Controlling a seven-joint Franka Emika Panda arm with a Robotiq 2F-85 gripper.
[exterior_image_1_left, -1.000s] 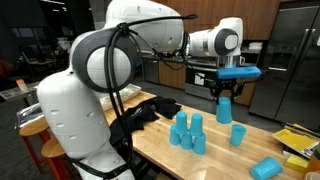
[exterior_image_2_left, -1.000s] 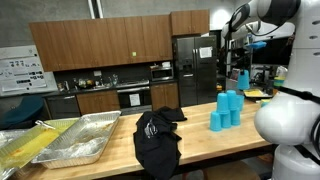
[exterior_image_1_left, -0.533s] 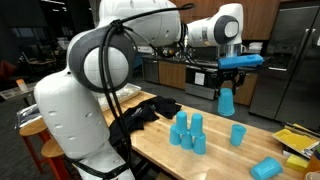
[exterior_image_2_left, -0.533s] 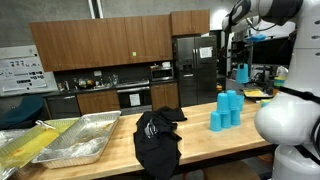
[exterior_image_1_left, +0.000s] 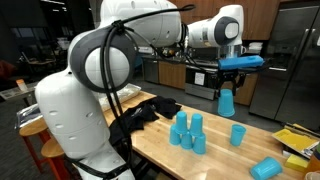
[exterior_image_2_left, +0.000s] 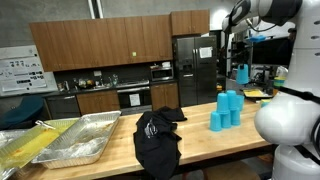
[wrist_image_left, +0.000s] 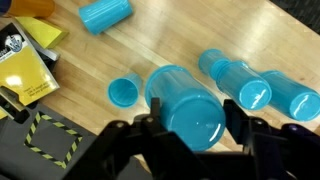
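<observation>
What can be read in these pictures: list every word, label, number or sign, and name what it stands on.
No text is legible anywhere.
On the yellow booklet in the wrist view: dark print, too blurred to read.
On the wall posters in an exterior view: too small to read.
On the blue cup in the hand: no print visible.

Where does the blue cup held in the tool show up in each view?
In an exterior view: held blue cup, right of centre, hanging from the tool.
In an exterior view: the cup is small, far right, in the upper half.
Wrist view: the cup is large, at centre.
Shared landmark: the cluster of standing blue cups nearby.
</observation>
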